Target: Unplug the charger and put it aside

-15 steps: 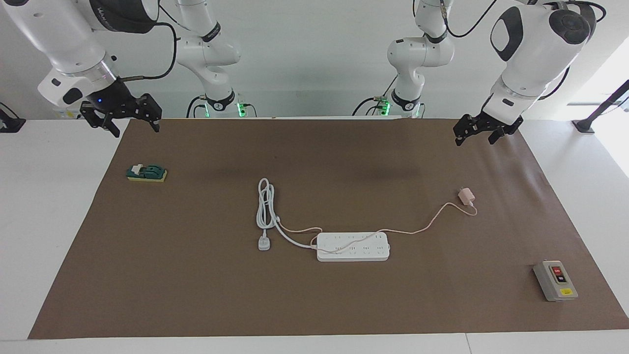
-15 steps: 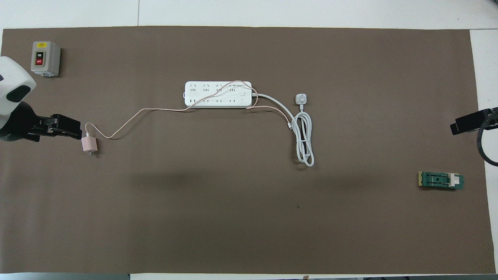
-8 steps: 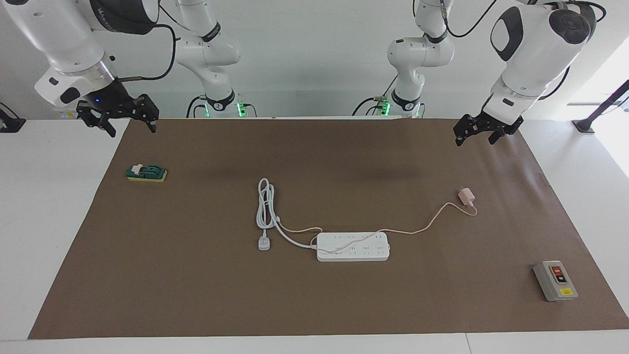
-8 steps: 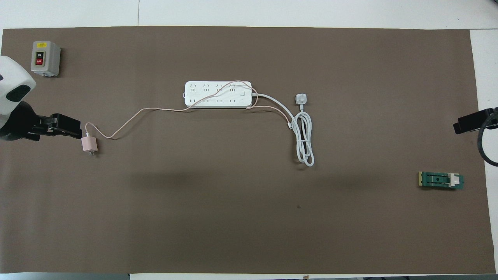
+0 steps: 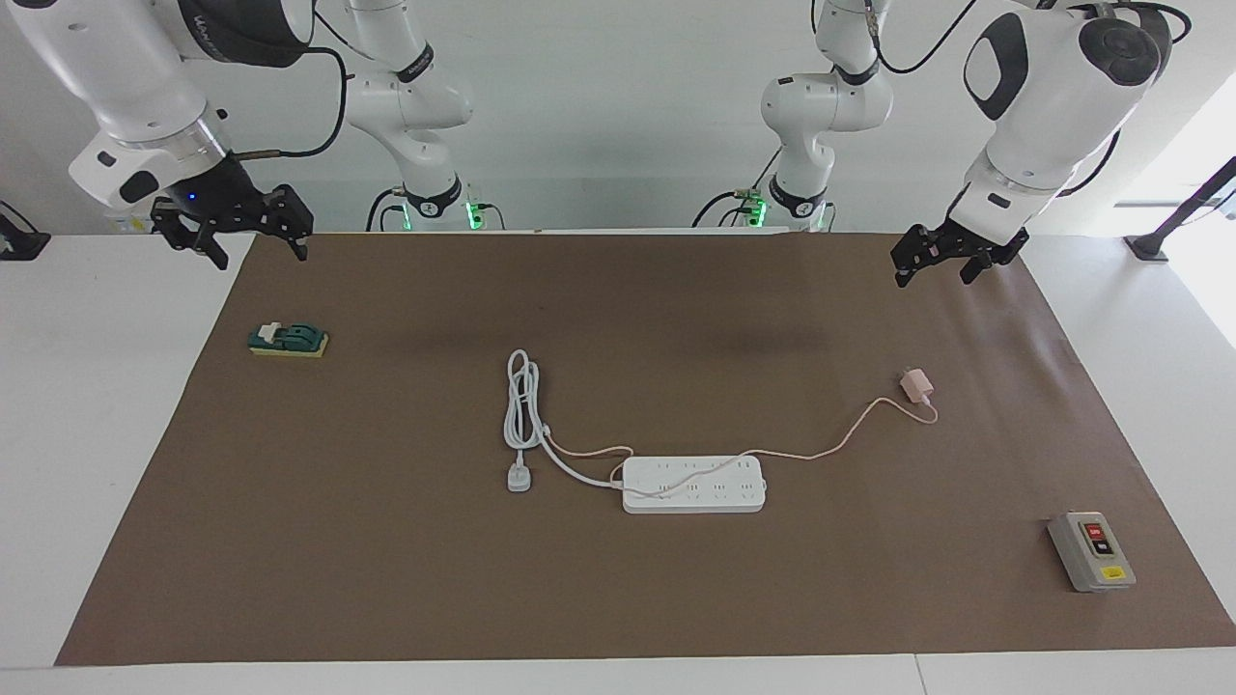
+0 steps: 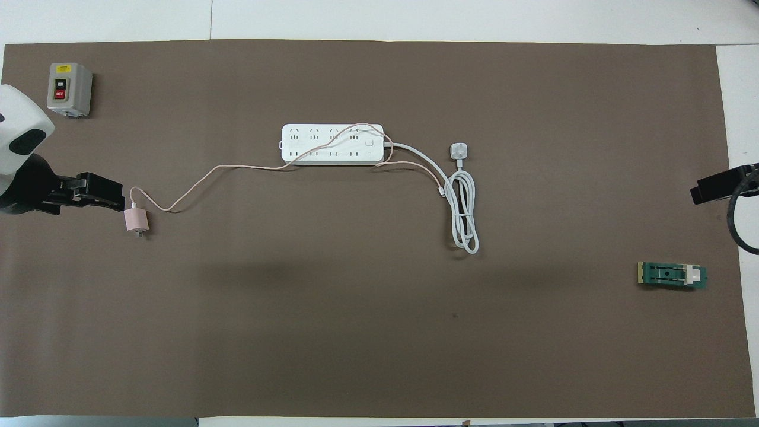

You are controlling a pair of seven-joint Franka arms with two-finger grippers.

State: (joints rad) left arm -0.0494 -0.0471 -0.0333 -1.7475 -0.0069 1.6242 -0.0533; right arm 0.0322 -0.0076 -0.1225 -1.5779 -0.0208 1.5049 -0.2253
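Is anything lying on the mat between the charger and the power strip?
Only the charger's own thin pink cable runs between the charger and the power strip; otherwise bare mat, clearest in the facing view.

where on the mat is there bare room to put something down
The widest bare patch is the mat strip nearest the robots, bordered by the charger and the green switch. Another lies between the coiled white cord and that switch. It is crowded around the power strip, where the pink cable trails.
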